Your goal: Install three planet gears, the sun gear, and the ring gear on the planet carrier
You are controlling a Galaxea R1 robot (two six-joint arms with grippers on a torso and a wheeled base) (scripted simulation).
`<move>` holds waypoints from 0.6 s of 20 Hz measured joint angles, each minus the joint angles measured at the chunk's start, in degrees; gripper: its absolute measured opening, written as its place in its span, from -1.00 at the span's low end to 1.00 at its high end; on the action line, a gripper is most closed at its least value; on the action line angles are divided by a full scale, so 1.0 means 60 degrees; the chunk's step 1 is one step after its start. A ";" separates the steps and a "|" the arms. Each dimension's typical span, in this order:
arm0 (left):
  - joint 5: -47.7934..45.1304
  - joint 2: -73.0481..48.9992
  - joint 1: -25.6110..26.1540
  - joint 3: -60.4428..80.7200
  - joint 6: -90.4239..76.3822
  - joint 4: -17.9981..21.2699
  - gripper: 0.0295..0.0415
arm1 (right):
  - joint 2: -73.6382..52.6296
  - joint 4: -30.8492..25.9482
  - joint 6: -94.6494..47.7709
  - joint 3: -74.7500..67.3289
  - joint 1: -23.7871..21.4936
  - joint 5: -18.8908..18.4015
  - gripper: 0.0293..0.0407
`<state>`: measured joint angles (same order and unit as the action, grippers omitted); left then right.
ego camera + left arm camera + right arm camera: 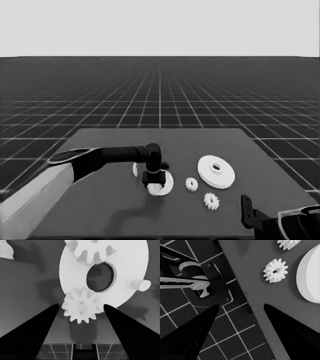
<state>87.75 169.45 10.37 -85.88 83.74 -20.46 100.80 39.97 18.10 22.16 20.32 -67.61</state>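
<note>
The left tool (152, 178) stands directly over the smaller round part (161, 184), near the middle of the bench (100, 210), and its fingers are apart. In the left wrist view a gear (81, 305) sits between the fingers (37, 332) without either one touching it; it looks seated on a peg at the rim of the smaller round part (130, 262), so it reads as released rather than held. A second gear (91, 251) sits on the same part across the centre hole, and a bare peg (138, 285) stands free at another spot on the rim. That free peg is probably where the next planet gear goes.

The two loose gears lie on the right side of the bench: one (191, 184) just beside the smaller round part, another (211, 201) nearer the front edge. The larger round part (216, 171) rests behind them, apart from both. The right tool (246, 210) waits at the near right corner with its fingers spread, and it is nearer those loose gears than the left one is. For the left arm the route to them looks open; a thin white piece (135, 169) peeks out behind it.
</note>
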 joint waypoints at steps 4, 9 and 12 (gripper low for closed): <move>0.0000 0.0000 0.0000 -0.0001 0.0000 -0.0001 0.49 | 0.0000 0.0000 0.0000 0.0000 0.0000 0.0000 0.61; 0.0301 -0.0171 -0.1270 0.0840 0.0596 0.1243 0.49 | 0.0000 0.0000 0.0000 0.0000 0.0000 0.0000 0.61; 0.0312 -0.0180 -0.1556 0.0919 0.0661 0.1530 0.49 | 0.0000 0.0000 0.0000 0.0000 0.0000 0.0000 0.61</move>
<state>89.62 168.37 1.03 -80.36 87.71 -11.28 100.80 39.97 18.10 22.16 20.32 -67.61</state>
